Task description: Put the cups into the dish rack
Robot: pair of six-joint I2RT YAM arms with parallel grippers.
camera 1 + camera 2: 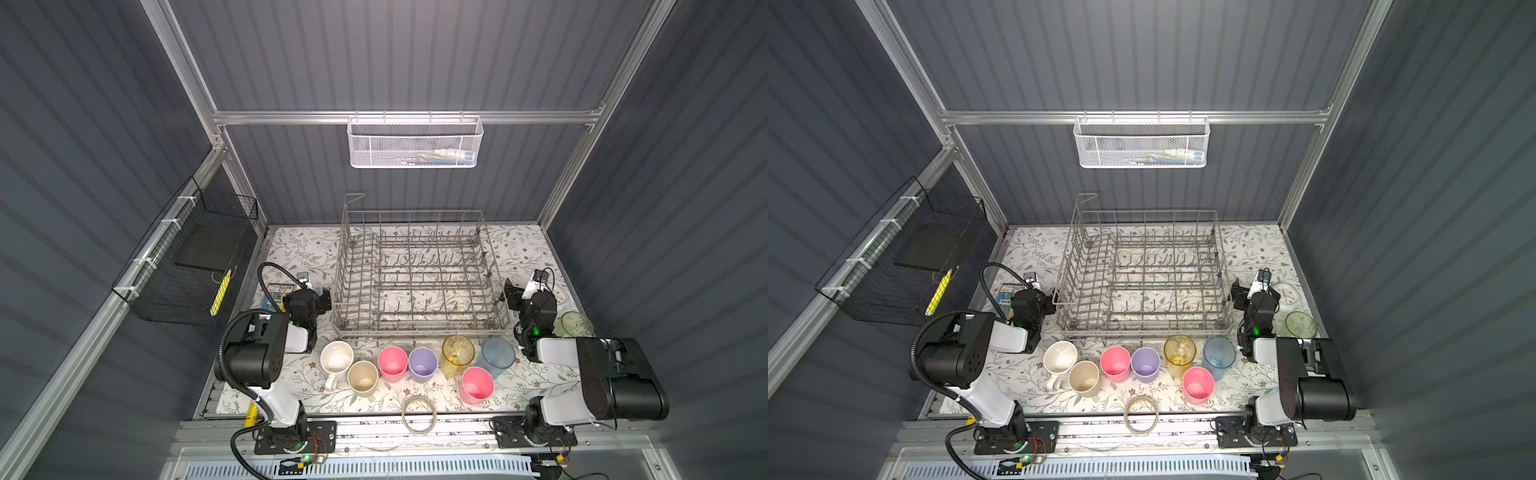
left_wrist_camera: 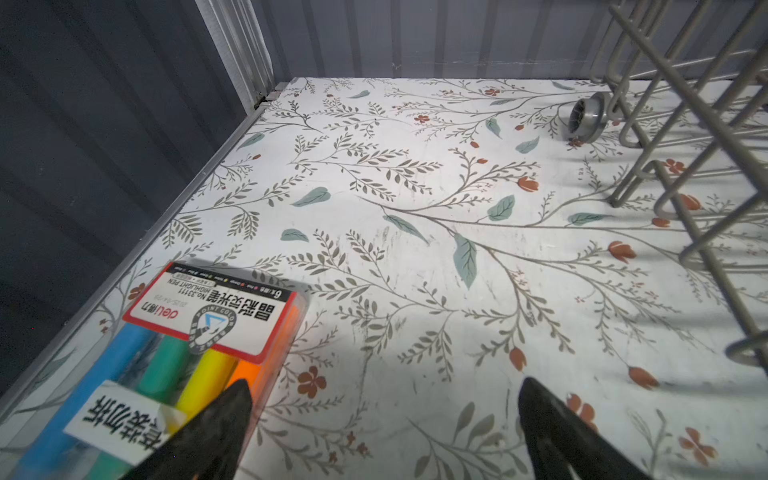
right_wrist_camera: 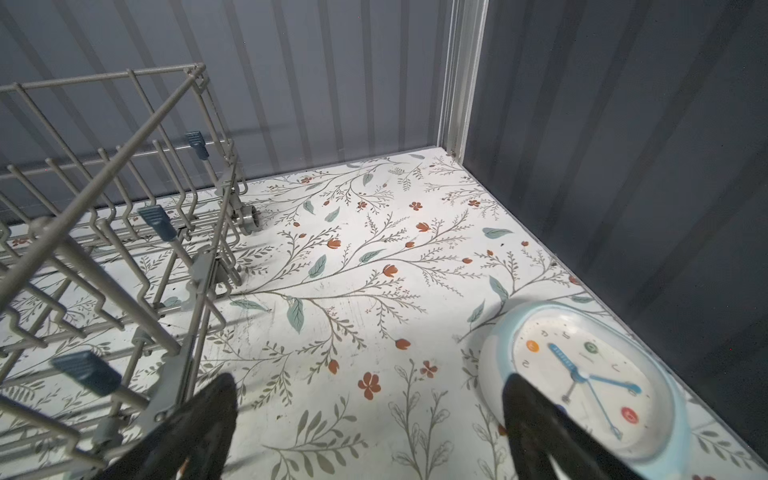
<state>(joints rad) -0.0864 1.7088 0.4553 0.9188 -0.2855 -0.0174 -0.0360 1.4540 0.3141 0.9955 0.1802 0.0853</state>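
Note:
The grey wire dish rack [image 1: 419, 331] stands empty mid-table in both top views. Several cups stand upright in front of it: white mug [image 1: 336, 358], beige [image 1: 362, 376], pink [image 1: 392, 362], lilac [image 1: 422, 363], amber [image 1: 457, 353], blue [image 1: 496, 355], a second pink [image 1: 476, 384]. A green tumbler [image 1: 577, 325] sits far right, behind the right arm. My left gripper [image 1: 325, 297] hangs open by the rack's left side, holding nothing [image 2: 384, 388]. My right gripper [image 1: 510, 293] hangs open by the rack's right side [image 3: 137, 135], also holding nothing [image 3: 370, 384].
A highlighter pack [image 2: 208, 332] lies under the left gripper's outer side. A pale clock [image 3: 582, 374] lies by the right wall. A tape ring [image 1: 419, 414] sits at the front edge. A white mesh basket [image 1: 415, 143] and a black wire basket [image 1: 187, 270] hang on the walls.

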